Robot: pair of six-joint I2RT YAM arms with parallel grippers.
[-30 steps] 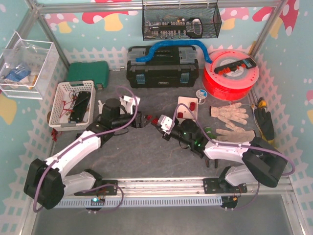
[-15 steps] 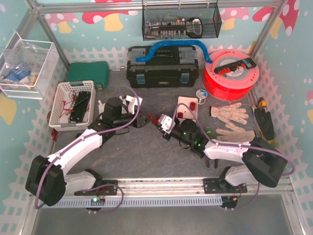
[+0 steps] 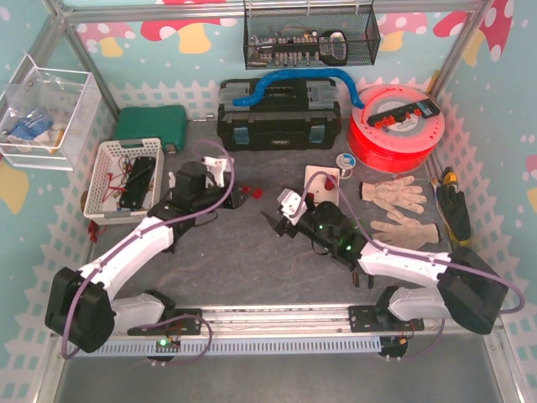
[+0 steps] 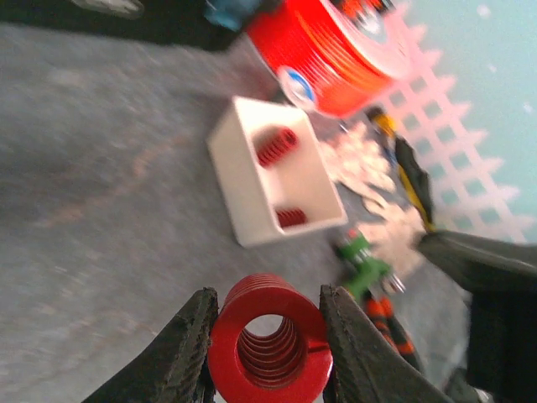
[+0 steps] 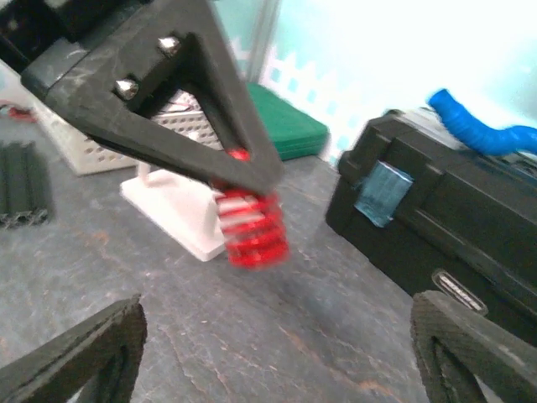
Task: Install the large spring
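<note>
At table centre in the top view, the large spring (image 3: 246, 194) sits pinched in the left gripper (image 3: 239, 196). The left arm has it, so the left is the arm nearer to it. The left wrist view looks straight down the spring's bore. Its long axis therefore runs along the fingers, roughly toward 3 o'clock in the top view. The left gripper is narrow, with both fingers pressed on the coil's sides. The right gripper (image 3: 278, 222) is near, and the spring lies at about 10 o'clock from it. Its fingers are spread wide, holding nothing and touching nothing. A white bracket (image 3: 220, 173) lies at about 9 o'clock from the spring, just beside it. It is probably the mount, but I can't tell. A white tray (image 3: 315, 173) of short red pieces sits at 2 o'clock.
</note>
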